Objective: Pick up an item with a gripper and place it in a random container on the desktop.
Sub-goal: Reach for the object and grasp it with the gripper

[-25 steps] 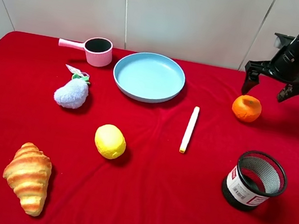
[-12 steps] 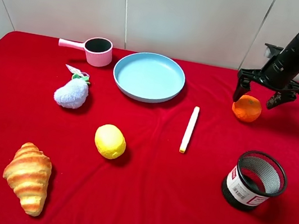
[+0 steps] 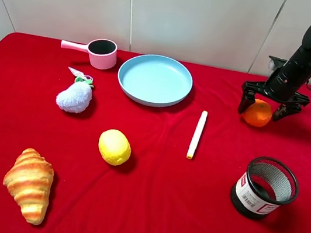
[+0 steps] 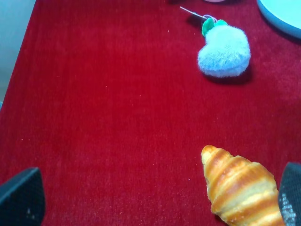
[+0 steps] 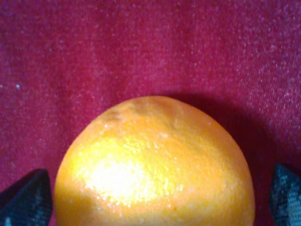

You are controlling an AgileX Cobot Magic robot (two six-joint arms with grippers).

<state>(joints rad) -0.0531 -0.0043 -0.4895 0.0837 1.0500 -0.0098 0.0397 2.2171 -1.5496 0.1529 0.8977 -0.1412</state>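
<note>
We saw the dimpled, glossy round orange mandarin [image 3: 257,115] near the red-clothed table's [image 3: 164,212] far right edge, between the spread fingers of our right tool [image 3: 261,111]; bare cloth lay toward the short black wire-mesh cup [image 3: 264,188], its inside showing only mesh; our left tool [image 4: 153,200] stood apart too.

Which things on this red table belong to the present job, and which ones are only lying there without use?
In the job: mandarin; right gripper, fingers open on either side of it; black mesh cup; red desktop.

Just lying about: blue plate; pink saucepan; fluffy blue toy; yellow ball; croissant; white stick.
</note>
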